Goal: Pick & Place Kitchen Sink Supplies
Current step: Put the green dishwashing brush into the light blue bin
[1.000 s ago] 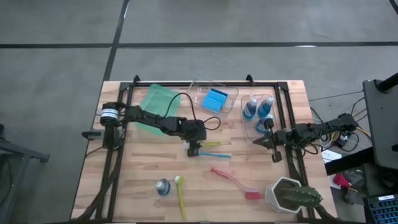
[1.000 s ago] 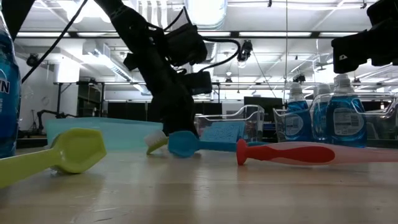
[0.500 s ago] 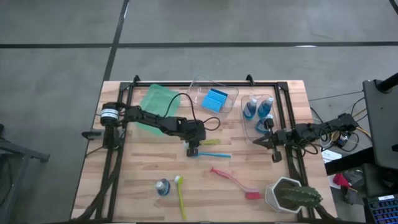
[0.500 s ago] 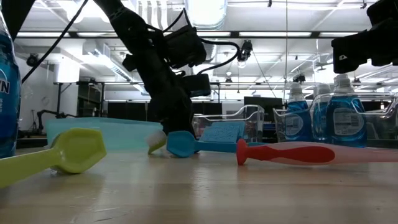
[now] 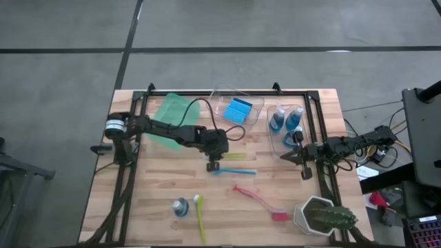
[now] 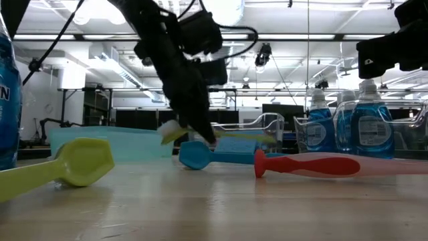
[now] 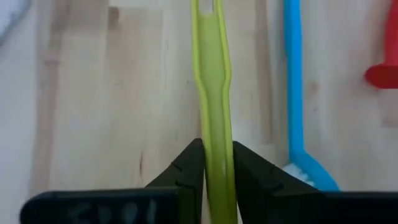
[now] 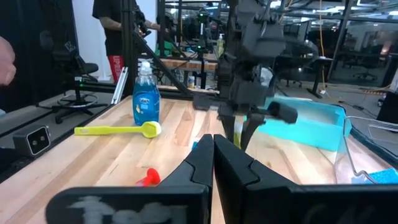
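Yellow-green brush (image 7: 212,118): we find it lifted just clear of the table (image 5: 151,193) near the middle, clamped between the closed fingers of the left gripper (image 7: 217,163). Blue brush (image 5: 238,171): we log it lying on the wood just beside. Red brush (image 6: 314,165): lying nearer the cactus (image 5: 325,216). Right gripper (image 5: 284,157): we note its fingers pressed together, empty, beside the bin of blue bottles (image 5: 285,120)

yellow-green brush (image 7: 214,118); blue brush (image 7: 293,99)
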Tool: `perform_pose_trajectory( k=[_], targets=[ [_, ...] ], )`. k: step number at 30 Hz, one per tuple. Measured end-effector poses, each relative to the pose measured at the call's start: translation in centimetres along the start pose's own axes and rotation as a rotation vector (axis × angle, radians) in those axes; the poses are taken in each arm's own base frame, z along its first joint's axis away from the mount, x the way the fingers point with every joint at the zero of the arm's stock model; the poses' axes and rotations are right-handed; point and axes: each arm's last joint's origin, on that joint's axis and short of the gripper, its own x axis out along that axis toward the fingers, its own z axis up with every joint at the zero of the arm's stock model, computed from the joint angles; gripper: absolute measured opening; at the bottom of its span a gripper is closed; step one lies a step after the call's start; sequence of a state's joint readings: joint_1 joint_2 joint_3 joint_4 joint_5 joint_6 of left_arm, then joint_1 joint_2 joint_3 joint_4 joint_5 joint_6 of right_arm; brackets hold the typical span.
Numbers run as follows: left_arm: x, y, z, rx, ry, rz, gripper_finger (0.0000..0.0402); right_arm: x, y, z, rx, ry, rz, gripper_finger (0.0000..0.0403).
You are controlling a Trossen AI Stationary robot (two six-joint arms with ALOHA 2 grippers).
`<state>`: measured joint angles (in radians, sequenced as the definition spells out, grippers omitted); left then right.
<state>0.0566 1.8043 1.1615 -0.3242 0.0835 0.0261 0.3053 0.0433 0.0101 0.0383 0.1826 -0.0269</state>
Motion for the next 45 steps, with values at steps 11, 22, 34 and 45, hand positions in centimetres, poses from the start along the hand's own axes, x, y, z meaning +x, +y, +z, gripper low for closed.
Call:
perform_pose_trajectory(
  k=[11,22,34,45],
  targets=[
    [-7.4,0.6,0.9,-0.019,-0.073,0.098,0.0044,0.0,0.0,0.0,-0.001,0.005,0.000,0.0008],
    [-17.8,2.4,-2.3,-0.098,-0.027,0.431,0.0050,0.0,0.0,0.0,-0.001,0.005,0.000,0.0008],
    [-22.5,5.7,-7.3,-0.338,-0.007,0.650,0.0063,0.0,0.0,0.0,-0.001,0.005,0.000,0.0008],
    [-17.4,9.0,-12.6,-0.494,0.124,0.647,0.0059,0.0,0.0,0.0,-0.001,0.005,0.000,0.0008]
  ],
)
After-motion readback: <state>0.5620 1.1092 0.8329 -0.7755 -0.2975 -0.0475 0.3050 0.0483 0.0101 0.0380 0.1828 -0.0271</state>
